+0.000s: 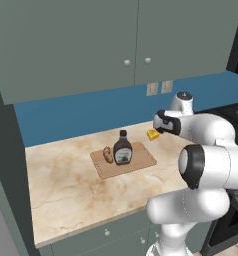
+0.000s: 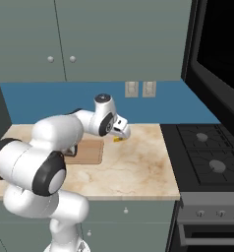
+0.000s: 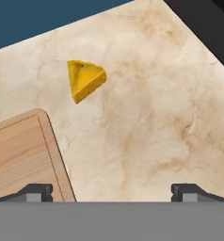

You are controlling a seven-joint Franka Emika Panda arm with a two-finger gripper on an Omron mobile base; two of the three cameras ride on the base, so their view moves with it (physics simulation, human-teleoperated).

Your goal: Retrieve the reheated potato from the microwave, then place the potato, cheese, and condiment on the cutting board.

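Observation:
The potato [image 1: 108, 154] and the condiment [image 1: 123, 148] both rest on the cutting board [image 1: 136, 161], the bottle upright to the right of the potato. The yellow cheese [image 1: 152, 134] lies on the counter just beyond the board's far right corner. My gripper [image 3: 112, 193] hovers above the counter short of the cheese [image 3: 86, 80], open and holding nothing, with the board's corner [image 3: 24, 150] under its left finger. In the right base view the hand [image 2: 120, 126] hangs just over the cheese [image 2: 117, 139]. The black microwave [image 2: 215, 49] sits above the stove, its inside hidden.
A black gas stove [image 2: 207, 152] borders the marble counter [image 1: 66, 185] on the right. Grey-green wall cabinets [image 1: 91, 45] hang overhead, and wall outlets [image 2: 140, 89] sit on the blue backsplash. My own arm covers most of the board in the right base view.

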